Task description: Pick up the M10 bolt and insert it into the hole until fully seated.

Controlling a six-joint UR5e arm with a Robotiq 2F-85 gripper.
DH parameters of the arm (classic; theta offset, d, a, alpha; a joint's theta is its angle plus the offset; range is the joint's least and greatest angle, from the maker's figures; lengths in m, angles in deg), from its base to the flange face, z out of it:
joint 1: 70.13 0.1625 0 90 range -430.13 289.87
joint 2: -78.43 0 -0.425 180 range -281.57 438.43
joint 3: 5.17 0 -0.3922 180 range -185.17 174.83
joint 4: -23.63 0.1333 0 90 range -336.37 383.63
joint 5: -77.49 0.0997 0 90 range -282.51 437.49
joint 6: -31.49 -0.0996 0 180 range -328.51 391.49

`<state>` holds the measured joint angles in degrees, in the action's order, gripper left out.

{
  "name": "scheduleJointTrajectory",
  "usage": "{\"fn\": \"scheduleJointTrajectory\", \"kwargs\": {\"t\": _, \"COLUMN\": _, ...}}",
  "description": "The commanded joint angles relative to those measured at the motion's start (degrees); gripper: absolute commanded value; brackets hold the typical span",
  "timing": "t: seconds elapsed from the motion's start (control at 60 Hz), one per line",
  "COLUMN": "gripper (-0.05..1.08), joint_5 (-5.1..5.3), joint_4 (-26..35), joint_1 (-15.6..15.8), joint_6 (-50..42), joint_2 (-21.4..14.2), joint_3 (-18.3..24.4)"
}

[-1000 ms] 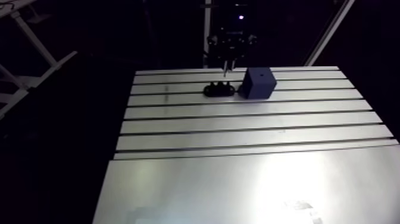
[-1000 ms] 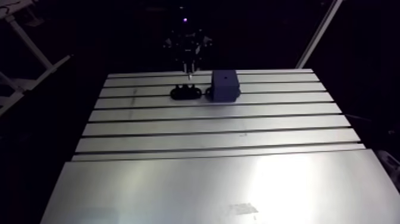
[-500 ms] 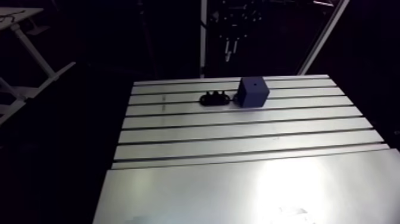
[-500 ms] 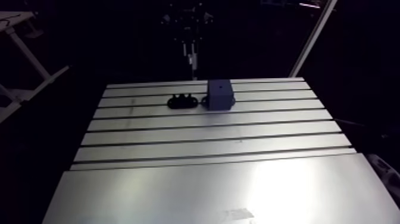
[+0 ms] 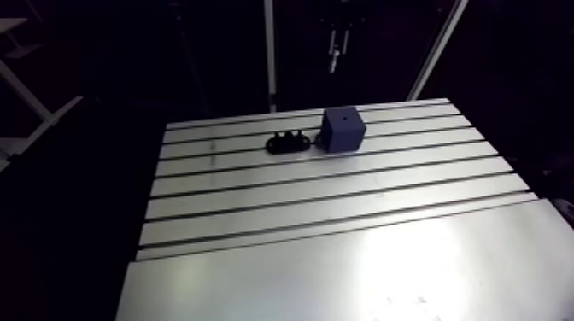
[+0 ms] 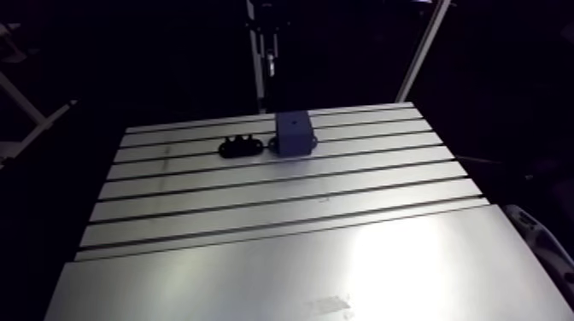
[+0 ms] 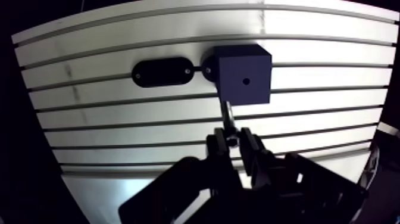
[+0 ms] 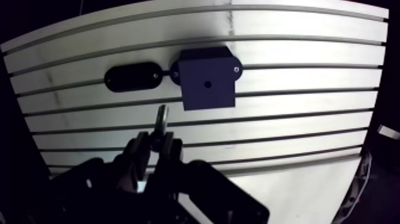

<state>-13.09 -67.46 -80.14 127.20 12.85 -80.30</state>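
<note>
- The slotted aluminium table [image 7: 119, 125] lies under the gripper, with its grooves running across ahead of the fingers. In the arm view it sits well below the gripper.
- The gripper [image 7: 233, 143] hangs high above the table and touches nothing on it. Its two fingers [image 8: 141, 150] are drawn in to a narrow gap, clamped on the bolt with its head end between them.
- The dark blue block [image 7: 243, 76] stands on the table ahead of the gripper and well apart from it. Its top face turns toward the wrist view. Small screwed lugs show at its base.
- The black oval holder [image 7: 162, 72] lies flat on the table just beside the block, off to one side of the line ahead of the fingers. Whether it touches the block's lug I cannot tell.
- The M10 bolt [image 7: 228, 116] sticks out ahead of the fingertips with its shank free in the air, pointing toward the block. It is not yet in the block.
- The hole [image 7: 244, 80] is a small dark spot near the middle of the block's top face, ahead of the bolt's tip and open.
</note>
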Motion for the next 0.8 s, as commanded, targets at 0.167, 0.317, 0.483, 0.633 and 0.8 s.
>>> {"fn": "scheduleJointTrajectory", "kwargs": {"t": 0.167, "gripper": 1.08, "joint_5": -1.11, "joint_4": 4.86, "joint_1": -1.66, "joint_6": 0.13, "joint_2": 3.68, "joint_3": 3.5}}
{"fn": "scheduleJointTrajectory", "kwargs": {"t": 0.317, "gripper": 1.08, "joint_5": -1.22, "joint_4": 5.44, "joint_1": -2.52, "joint_6": 1.99, "joint_2": 5.63, "joint_3": 4.48}}
{"fn": "scheduleJointTrajectory", "kwargs": {"t": 0.483, "gripper": 1.08, "joint_5": -1.22, "joint_4": 5.53, "joint_1": -2.82, "joint_6": 2.34, "joint_2": 6.45, "joint_3": 4.86}}
{"fn": "scheduleJointTrajectory", "kwargs": {"t": 0.633, "gripper": 1.08, "joint_5": -1.22, "joint_4": 5.44, "joint_1": -2.91, "joint_6": 2.34, "joint_2": 7.15, "joint_3": 4.52}}
{"fn": "scheduleJointTrajectory", "kwargs": {"t": 0.8, "gripper": 1.08, "joint_5": -1.31, "joint_4": 5.19, "joint_1": -2.91, "joint_6": 2.34, "joint_2": 7.77, "joint_3": 4.43}}
